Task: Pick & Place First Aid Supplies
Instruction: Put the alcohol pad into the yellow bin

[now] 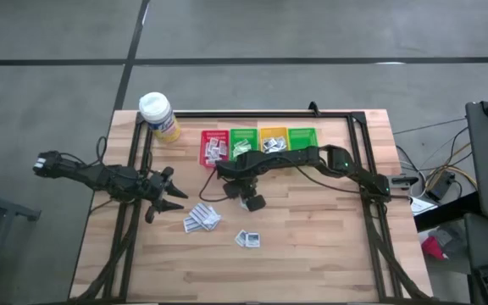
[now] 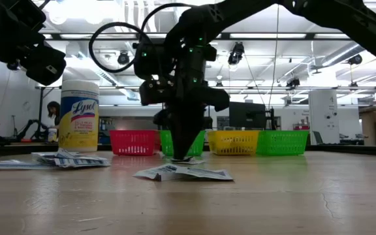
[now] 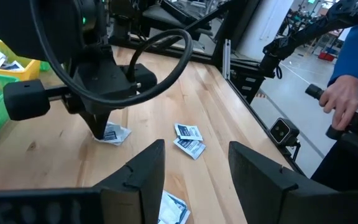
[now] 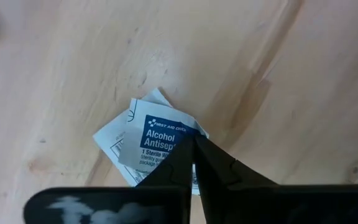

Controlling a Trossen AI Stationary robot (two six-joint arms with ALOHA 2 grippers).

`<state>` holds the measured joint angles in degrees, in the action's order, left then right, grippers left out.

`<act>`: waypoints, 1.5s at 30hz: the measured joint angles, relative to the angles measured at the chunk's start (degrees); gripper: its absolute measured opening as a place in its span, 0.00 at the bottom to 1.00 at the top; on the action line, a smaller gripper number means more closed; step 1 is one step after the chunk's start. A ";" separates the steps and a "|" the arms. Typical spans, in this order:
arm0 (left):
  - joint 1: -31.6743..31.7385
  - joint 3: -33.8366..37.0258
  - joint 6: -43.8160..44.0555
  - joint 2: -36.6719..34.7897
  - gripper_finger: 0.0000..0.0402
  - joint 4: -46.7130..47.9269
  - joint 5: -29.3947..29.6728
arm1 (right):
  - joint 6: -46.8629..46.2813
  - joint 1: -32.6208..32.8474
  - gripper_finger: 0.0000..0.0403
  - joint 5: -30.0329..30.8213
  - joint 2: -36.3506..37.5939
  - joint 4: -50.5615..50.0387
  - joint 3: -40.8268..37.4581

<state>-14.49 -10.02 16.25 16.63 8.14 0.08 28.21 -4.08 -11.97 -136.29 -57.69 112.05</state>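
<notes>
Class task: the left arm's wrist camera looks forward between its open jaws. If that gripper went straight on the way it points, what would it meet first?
Probably the pair of small white sachets lying on the table, ahead of the left gripper. Depth is unclear, so it could skim over them; beyond lies the table's edge.

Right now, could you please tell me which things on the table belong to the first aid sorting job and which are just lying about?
Part of the job:
- alcohol wipe packet, pinched by the right claw
- loose packets near the open left claw
- packet pair
- red bin, two green bins, yellow bin

Just lying about:
- wipes canister
</notes>
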 joint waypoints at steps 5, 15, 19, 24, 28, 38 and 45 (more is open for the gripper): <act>-0.01 0.00 0.07 0.01 0.43 0.00 0.00 | -0.20 0.02 0.11 -0.04 0.00 -0.50 -0.11; 0.00 0.00 0.17 0.00 0.43 0.00 -0.01 | -0.43 0.03 0.32 0.51 0.20 -4.62 0.15; -0.01 0.00 0.12 0.01 0.43 0.00 0.00 | -0.99 0.04 0.35 1.58 0.40 -7.36 0.16; -0.01 0.00 0.09 0.02 0.43 0.00 0.00 | -1.27 0.04 0.37 1.60 1.10 -8.80 0.16; -0.01 0.00 0.07 0.02 0.43 0.02 0.00 | -2.01 0.07 0.39 1.50 2.19 -9.33 0.20; -0.01 0.00 -0.04 0.02 0.43 0.02 0.00 | -5.31 2.68 0.38 -1.95 2.62 -8.90 -0.28; 0.01 0.00 -1.22 0.22 0.43 0.04 0.00 | -5.58 4.06 0.38 8.06 2.58 -5.71 -1.75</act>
<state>-14.48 -10.02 15.03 16.84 8.19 0.08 22.63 -0.01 -3.91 -133.71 -63.41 110.29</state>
